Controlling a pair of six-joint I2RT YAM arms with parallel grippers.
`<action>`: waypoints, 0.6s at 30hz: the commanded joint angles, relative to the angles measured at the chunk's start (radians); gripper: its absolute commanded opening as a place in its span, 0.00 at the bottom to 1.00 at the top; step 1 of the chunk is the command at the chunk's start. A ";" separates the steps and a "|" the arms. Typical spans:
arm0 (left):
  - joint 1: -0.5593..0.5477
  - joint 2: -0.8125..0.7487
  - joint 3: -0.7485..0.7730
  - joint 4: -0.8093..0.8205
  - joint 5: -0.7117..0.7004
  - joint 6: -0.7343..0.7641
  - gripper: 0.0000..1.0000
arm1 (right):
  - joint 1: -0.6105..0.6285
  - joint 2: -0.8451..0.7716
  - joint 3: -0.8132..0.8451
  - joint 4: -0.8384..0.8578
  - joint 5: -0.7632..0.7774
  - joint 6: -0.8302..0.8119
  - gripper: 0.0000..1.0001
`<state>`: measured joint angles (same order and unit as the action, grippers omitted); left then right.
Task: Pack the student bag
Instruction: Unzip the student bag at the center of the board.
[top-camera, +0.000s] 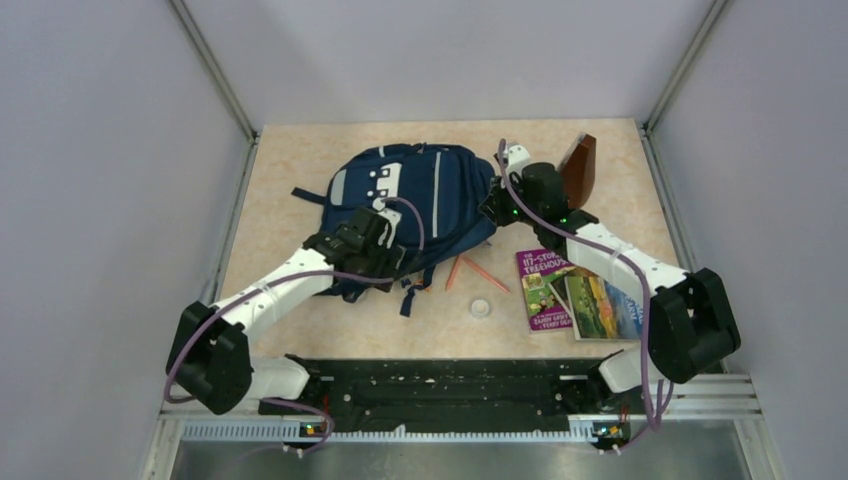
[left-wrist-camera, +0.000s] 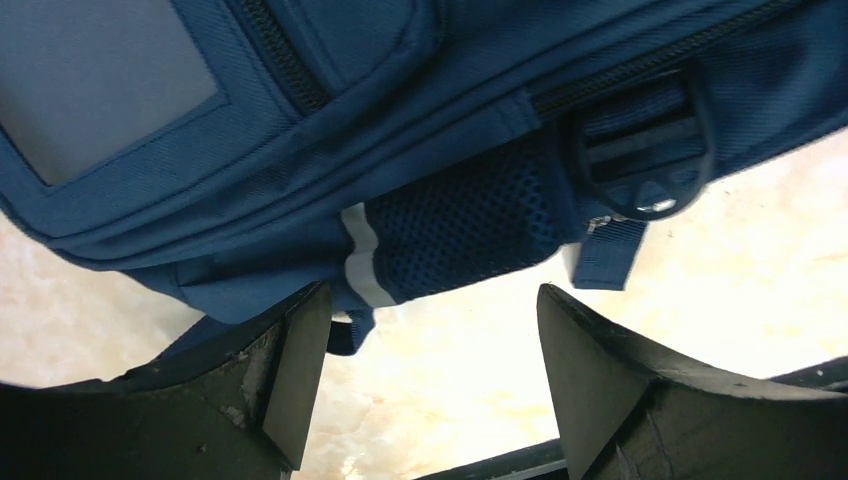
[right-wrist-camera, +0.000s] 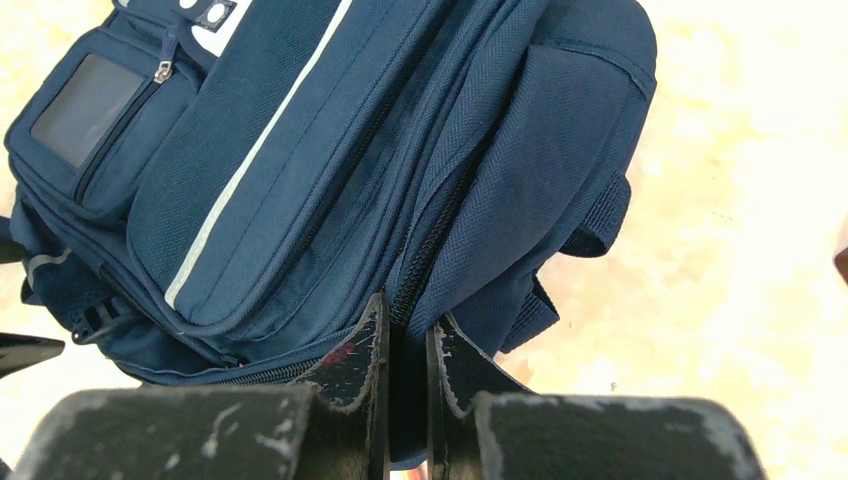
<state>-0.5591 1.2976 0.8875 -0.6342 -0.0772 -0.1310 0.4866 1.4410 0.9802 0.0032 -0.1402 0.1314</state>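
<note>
Your left gripper (left-wrist-camera: 432, 295) is hovering wide open at student bag (top-camera: 450, 195) mesh pocket (left-wrist-camera: 460, 230), holding nothing; your right gripper (right-wrist-camera: 408, 325) is pinching bag fabric beside zipper (right-wrist-camera: 430, 230).

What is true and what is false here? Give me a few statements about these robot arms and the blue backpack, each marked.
1. The left claw is open beside the navy blue fabric backpack. True.
2. The right claw is wide open, away from the backpack. False: it is closed, pinching the backpack's fabric by a zip.
3. The purple paperback book is inside the backpack. False: it lies on the beige table.
4. Two orange pencils lie between backpack and book. True.
</note>
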 joint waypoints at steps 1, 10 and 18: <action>-0.004 0.042 0.058 -0.015 -0.068 0.019 0.79 | -0.026 -0.061 0.040 0.117 -0.060 0.005 0.00; -0.009 0.154 0.121 -0.035 -0.019 0.024 0.70 | -0.031 -0.027 0.061 0.137 -0.090 0.013 0.00; -0.022 0.215 0.145 -0.021 0.031 0.026 0.57 | -0.031 0.023 0.068 0.172 -0.139 0.042 0.00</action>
<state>-0.5655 1.4891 0.9878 -0.6849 -0.1017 -0.1062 0.4610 1.4563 0.9817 0.0322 -0.2028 0.1436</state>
